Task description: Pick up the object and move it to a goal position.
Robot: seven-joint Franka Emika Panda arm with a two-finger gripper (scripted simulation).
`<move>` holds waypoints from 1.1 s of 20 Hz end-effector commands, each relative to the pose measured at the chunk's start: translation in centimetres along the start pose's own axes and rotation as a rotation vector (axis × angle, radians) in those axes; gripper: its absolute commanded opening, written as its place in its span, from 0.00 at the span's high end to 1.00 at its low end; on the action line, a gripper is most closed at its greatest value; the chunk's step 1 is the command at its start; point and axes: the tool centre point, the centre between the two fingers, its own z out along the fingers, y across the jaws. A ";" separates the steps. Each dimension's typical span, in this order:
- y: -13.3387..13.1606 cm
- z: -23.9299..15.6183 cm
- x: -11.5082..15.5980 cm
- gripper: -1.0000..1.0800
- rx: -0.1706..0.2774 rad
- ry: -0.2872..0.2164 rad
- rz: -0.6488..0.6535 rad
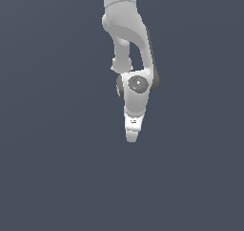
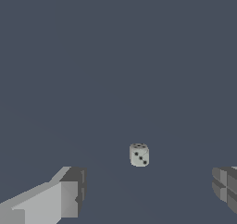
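Looking through the wrist view, you get the clearest read on the object [image 2: 139,155]: a small pale grey die with dark pips on its faces, sitting on the flat slate-blue surface [image 2: 115,56]. It lies between the two fingers of the gripper [image 2: 148,195], nearer the finger [image 2: 69,193] that shows as a pale grey block than the darker ribbed one [image 2: 225,186] at the frame's edge. Neither finger touches the die; bare surface shows on both sides of it. The wide gap between the fingers tells you the gripper is spread open and holding nothing.

Your exterior view gives you what the wrist camera cannot: the whole white arm [image 1: 126,29] coming down from the top of the frame, its wrist joint [image 1: 138,83] facing the camera, and the gripper [image 1: 132,137] pointing down over the same plain surface [image 1: 47,153]. From this angle the fingers merge into one narrow white tip, so you could not judge their spread here. The die does not show in this view at all; it may be hidden behind the gripper, though you cannot confirm that. How high the fingertips sit above the surface is also hard to tell from either picture.
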 end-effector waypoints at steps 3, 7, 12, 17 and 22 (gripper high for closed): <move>-0.1 1.6 0.0 0.04 0.001 0.000 -0.002; -0.1 3.6 0.0 0.04 0.001 0.000 -0.004; -0.1 4.6 0.0 0.04 0.001 0.000 -0.005; -0.1 4.6 0.0 1.00 0.001 0.000 -0.005; -0.1 4.6 0.0 1.00 0.001 0.000 -0.005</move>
